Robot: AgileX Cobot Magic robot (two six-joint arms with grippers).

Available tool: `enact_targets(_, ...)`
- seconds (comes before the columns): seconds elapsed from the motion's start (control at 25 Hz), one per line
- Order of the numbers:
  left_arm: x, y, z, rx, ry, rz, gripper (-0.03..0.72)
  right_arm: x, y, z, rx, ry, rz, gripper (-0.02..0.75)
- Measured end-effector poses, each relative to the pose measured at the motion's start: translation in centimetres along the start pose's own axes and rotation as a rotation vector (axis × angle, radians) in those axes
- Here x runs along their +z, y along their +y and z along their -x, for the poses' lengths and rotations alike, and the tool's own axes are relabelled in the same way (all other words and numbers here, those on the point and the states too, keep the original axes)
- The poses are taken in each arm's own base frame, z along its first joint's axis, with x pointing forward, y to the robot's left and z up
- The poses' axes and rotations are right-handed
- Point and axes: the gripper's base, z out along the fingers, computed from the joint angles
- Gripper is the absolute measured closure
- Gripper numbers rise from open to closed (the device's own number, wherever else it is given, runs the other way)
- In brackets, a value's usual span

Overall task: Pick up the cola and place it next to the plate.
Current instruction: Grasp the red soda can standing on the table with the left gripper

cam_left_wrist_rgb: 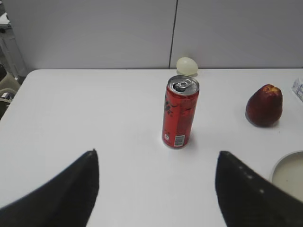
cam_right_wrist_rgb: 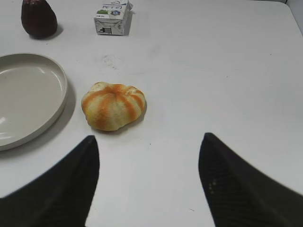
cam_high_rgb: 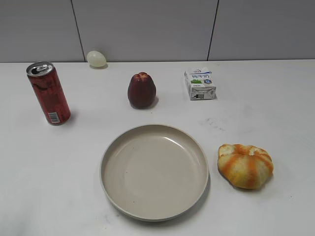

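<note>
The cola (cam_high_rgb: 48,93) is standing upright on the tabletop (cam_high_rgb: 275,103) at the far left, well apart from the plate (cam_high_rgb: 154,170) and untouched. In the left wrist view the cola (cam_left_wrist_rgb: 180,112) is sitting ahead of the left pincer (cam_left_wrist_rgb: 156,189), roughly centred between its two dark fingers, which are spread wide and holding nothing. The step in hand looks like the approach, with no grasp made yet.

A dark-red fruit (cam_high_rgb: 141,90) is standing to the can's right, a pale egg-shaped thing (cam_high_rgb: 96,58) is lying behind it near the wall, and a small carton (cam_high_rgb: 200,83) is sitting further right. The right pincer (cam_right_wrist_rgb: 149,184) is also spread and empty, hanging above the tabletop near a striped golden-orange bread roll just beside the plate's right rim.

The next move probably calls for the left pincer to be advancing straight and low, closing around the can's mid-body without tipping it, since a tall slim can topples easily. The bare stretch left of the plate seems the nearest place to set it.
</note>
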Motion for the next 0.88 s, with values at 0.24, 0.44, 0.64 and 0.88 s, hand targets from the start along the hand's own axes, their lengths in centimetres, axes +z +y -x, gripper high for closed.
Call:
enact_targets(0.24, 5.2, 0.7, 4.2, 0.019, 0.088, -0.012, 0.084, 0.0, 0.0, 0.0, 0.000, 0.000, 0.000, 0.206)
enact_targets(0.44, 10.9, 1.2, 7.3, 0.050, 0.271, -0.060, 0.084, 0.0, 0.0, 0.0, 0.000, 0.000, 0.000, 0.206)
enact_targets(0.64, 17.2, 1.5, 9.1, 0.030, 0.452, -0.125, 0.092, 0.0, 0.0, 0.0, 0.000, 0.000, 0.000, 0.206)
enact_targets(0.88, 23.6, -0.1, 9.8, 0.110, 0.520, -0.203, 0.087, 0.0, 0.0, 0.0, 0.000, 0.000, 0.000, 0.206)
